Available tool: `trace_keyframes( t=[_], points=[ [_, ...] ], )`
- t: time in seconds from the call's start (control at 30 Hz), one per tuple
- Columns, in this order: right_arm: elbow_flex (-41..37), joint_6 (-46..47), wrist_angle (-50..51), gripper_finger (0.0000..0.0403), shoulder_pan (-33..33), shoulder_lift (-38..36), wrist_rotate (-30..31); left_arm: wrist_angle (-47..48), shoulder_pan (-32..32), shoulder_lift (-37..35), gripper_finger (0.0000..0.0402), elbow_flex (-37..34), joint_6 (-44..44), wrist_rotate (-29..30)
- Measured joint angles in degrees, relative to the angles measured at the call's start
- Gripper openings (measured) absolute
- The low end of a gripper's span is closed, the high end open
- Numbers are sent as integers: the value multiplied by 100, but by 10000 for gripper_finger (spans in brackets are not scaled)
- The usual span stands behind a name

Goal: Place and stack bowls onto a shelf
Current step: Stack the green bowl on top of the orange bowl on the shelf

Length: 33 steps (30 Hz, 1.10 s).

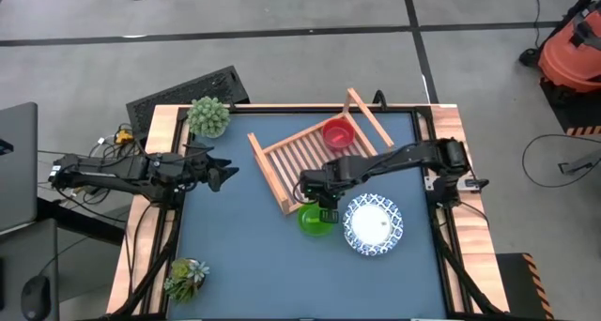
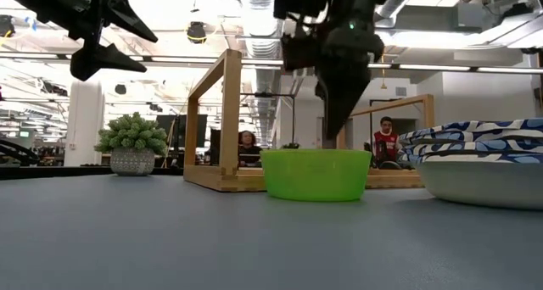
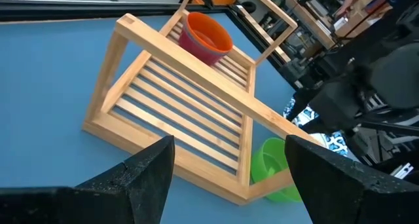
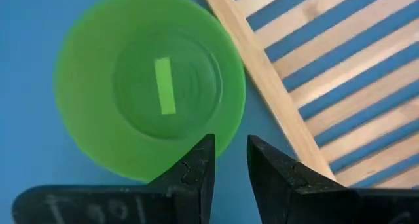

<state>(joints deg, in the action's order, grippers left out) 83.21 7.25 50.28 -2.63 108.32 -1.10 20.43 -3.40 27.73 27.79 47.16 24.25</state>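
The green bowl (image 1: 316, 220) is seen at centre frame on the blue table (image 1: 235, 265), touching the wooden shelf (image 1: 302, 160) corner. The right gripper (image 4: 229, 160) is lowered over its rim, fingers slightly apart, one inside and one outside (nothing clamped yet). A shallow bite could let the bowl slip, or knock the shelf. The left gripper (image 3: 229, 165) is held open at left. An open workshop is visible behind.
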Motion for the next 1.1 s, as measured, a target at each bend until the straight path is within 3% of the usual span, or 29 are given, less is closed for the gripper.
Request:
trace_keyframes(
  t=[0.23, 0.73, 0.83, 0.97, 1.1],
  points=[
    [-422, 35, -762, 116, 74, 43, 111, 31, 0, 2, 274, 0, 7, 3],
    [-576, 50, -1105, 114, 122, 162, -25, 85, 0, 2, 274, 0, 15, 52],
    [-580, 72, -1114, 91, 111, 165, -2, 87, 0, 2, 274, 0, 20, 52],
    [-573, 154, -1103, 24, 116, 152, -32, 89, 0, 2, 274, 0, 24, 53],
    [-572, 279, -1062, 20, 127, 146, -58, 115, -2, 2, 274, 0, 26, 54]
  ],
)
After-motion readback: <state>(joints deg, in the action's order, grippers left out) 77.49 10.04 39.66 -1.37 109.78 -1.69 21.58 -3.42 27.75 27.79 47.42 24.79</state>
